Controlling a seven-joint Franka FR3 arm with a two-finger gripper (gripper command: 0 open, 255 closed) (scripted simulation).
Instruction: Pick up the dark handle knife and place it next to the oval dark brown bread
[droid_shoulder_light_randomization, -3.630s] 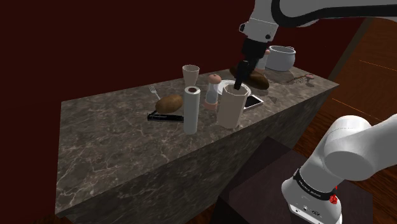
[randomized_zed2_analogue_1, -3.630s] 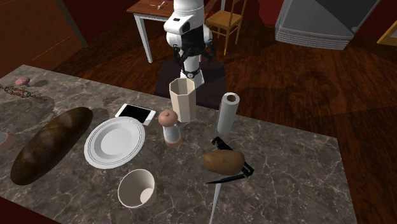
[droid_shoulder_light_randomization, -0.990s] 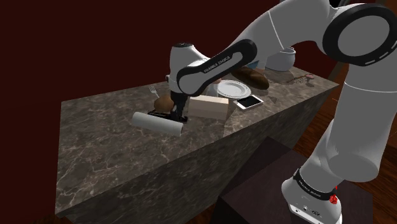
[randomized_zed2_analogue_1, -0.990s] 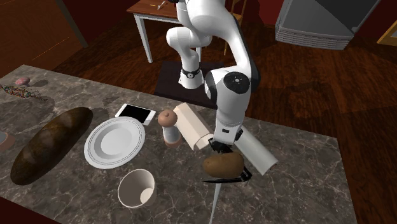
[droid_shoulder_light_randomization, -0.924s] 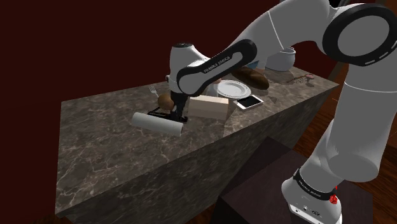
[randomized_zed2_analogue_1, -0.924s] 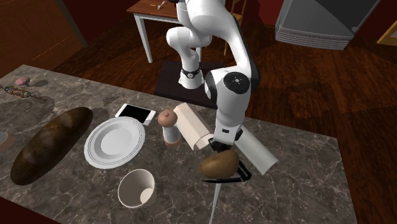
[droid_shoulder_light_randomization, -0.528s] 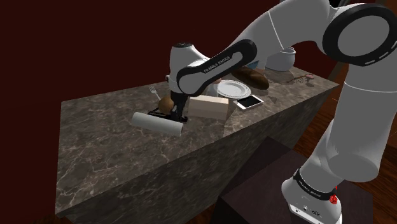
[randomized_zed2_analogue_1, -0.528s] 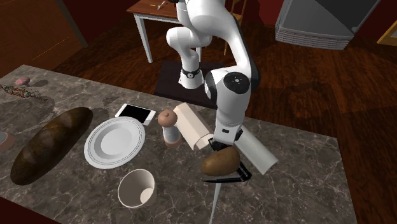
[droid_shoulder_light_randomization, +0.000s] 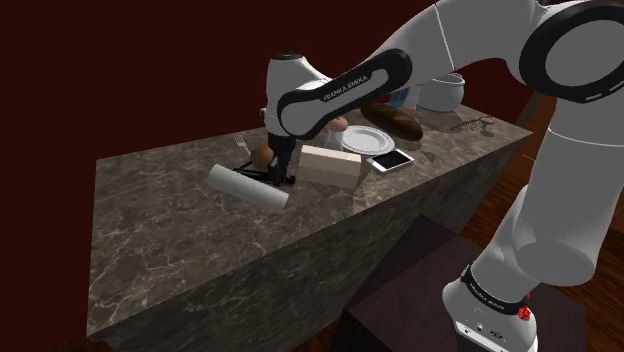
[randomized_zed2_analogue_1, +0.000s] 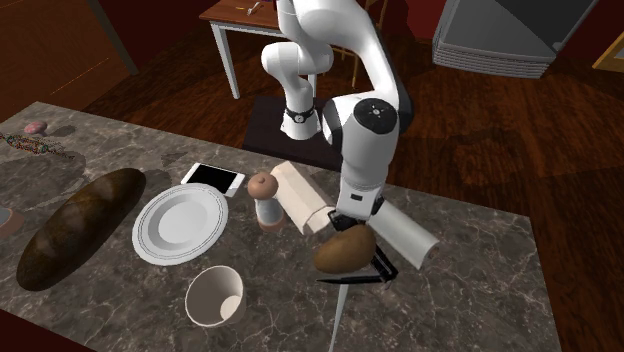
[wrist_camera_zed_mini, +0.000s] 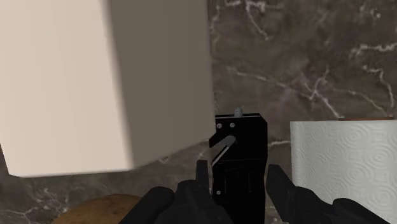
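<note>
The knife has a black handle (wrist_camera_zed_mini: 238, 159) and a black blade (randomized_zed2_analogue_1: 334, 312). It lies on the marble counter between a tipped beige holder (wrist_camera_zed_mini: 95, 83) and a fallen paper towel roll (wrist_camera_zed_mini: 343, 159). My gripper (wrist_camera_zed_mini: 238, 175) is shut on the handle, one finger on each side. In the second exterior view the gripper (randomized_zed2_analogue_1: 352, 225) stands just behind a roundish light brown bread (randomized_zed2_analogue_1: 345, 250), which leans over the knife. A long dark brown loaf (randomized_zed2_analogue_1: 75, 235) lies far off at that view's left. In the shoulder view the gripper (droid_shoulder_light_randomization: 283, 175) is low over the counter.
A white plate (randomized_zed2_analogue_1: 180, 222), a phone (randomized_zed2_analogue_1: 212, 178), a shaker (randomized_zed2_analogue_1: 265, 198) and a pale cup (randomized_zed2_analogue_1: 215, 296) stand between the knife and the long loaf. A fork (droid_shoulder_light_randomization: 240, 145) lies behind the roundish bread (droid_shoulder_light_randomization: 263, 155). The counter's front edge (droid_shoulder_light_randomization: 300, 245) is close.
The arm has risen a little, its fingers still on the knife handle. The roundish bread has shifted slightly beside the gripper. Holder and roll lie toppled as one second ago.
</note>
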